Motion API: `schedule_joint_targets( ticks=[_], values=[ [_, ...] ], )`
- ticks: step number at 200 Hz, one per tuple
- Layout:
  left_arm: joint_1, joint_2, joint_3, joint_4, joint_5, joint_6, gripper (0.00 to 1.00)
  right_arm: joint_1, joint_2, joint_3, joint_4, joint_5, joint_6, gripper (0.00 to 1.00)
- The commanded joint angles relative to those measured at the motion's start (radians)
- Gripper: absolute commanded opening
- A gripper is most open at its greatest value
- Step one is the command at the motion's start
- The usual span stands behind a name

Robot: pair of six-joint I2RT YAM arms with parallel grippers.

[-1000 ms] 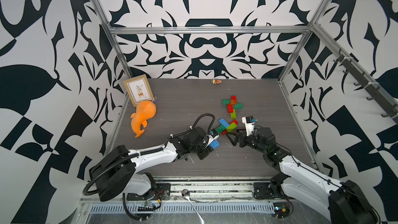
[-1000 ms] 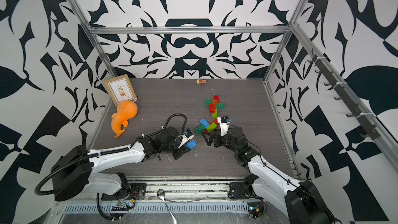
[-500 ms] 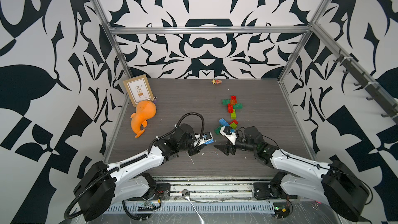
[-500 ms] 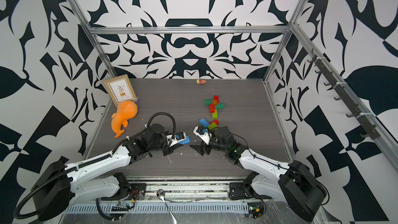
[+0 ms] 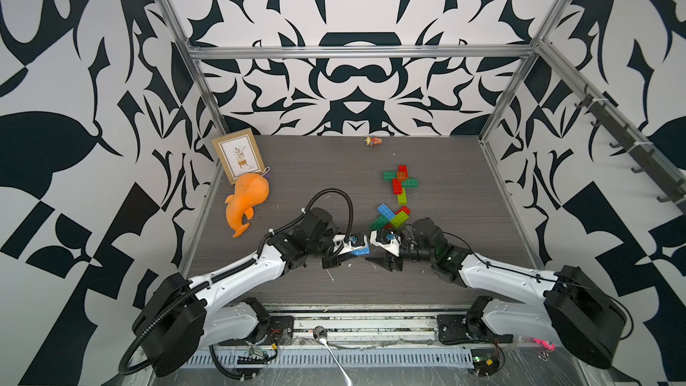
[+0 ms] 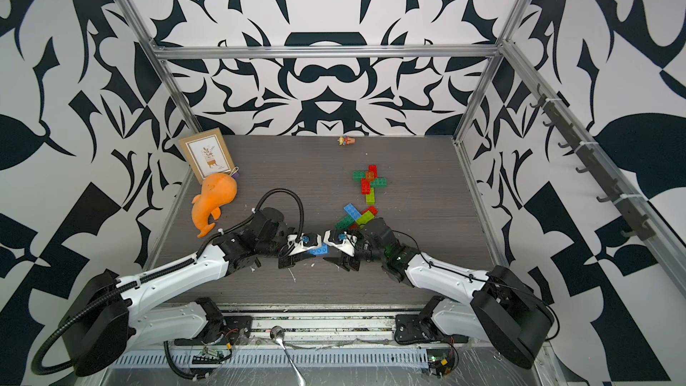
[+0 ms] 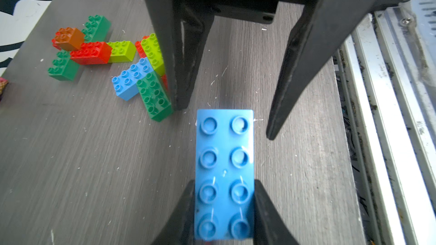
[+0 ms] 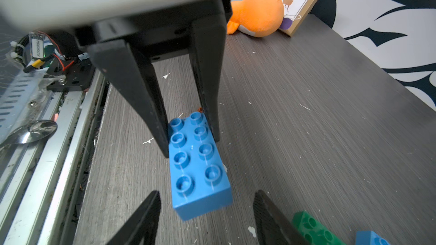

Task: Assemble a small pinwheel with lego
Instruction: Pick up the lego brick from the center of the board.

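My left gripper (image 5: 357, 250) (image 7: 224, 186) is shut on one end of a blue 2x4 lego brick (image 5: 362, 251) (image 6: 319, 250) (image 7: 225, 152) and holds it level well above the table, studs up. My right gripper (image 5: 374, 248) (image 8: 206, 193) faces it head-on and is open. Its fingertips (image 7: 271, 135) flank the brick's (image 8: 198, 173) free end with a gap on each side. Behind them lies a loose cluster of blue, dark green, lime and red bricks (image 5: 389, 217). Farther back is a cross of green, red, lime and orange bricks (image 5: 401, 180).
An orange plush whale (image 5: 247, 198) and a framed picture (image 5: 239, 155) sit at the back left. A small toy figure (image 5: 373, 140) lies by the back wall. The table's front edge and metal rail (image 5: 352, 313), with a spoon (image 5: 326, 336), run in front of both wrists.
My right gripper has swung down and left from beside the brick cluster to face the blue brick, its jaws narrowing. My left gripper has turned the held brick toward it.
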Motion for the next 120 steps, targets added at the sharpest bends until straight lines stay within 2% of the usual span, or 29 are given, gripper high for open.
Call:
schedule_joint_targets(
  ticks=[1, 58, 89, 120],
  values=[
    [0.003, 0.015, 0.041, -0.033, 0.056, 0.023, 0.28, 0.007, -0.009, 0.051, 0.026, -0.037, -0.025, 0.64],
    [0.004, 0.031, 0.039, -0.012, 0.060, 0.012, 0.28, 0.014, 0.023, 0.065, -0.006, -0.075, -0.047, 0.51],
    [0.004, 0.028, 0.041, -0.002, 0.063, 0.005, 0.29, 0.014, 0.021, 0.066, -0.013, -0.077, -0.052, 0.49],
    [0.003, 0.032, 0.041, 0.001, 0.064, -0.001, 0.29, 0.014, 0.019, 0.066, -0.018, -0.068, -0.057, 0.41]
  ],
)
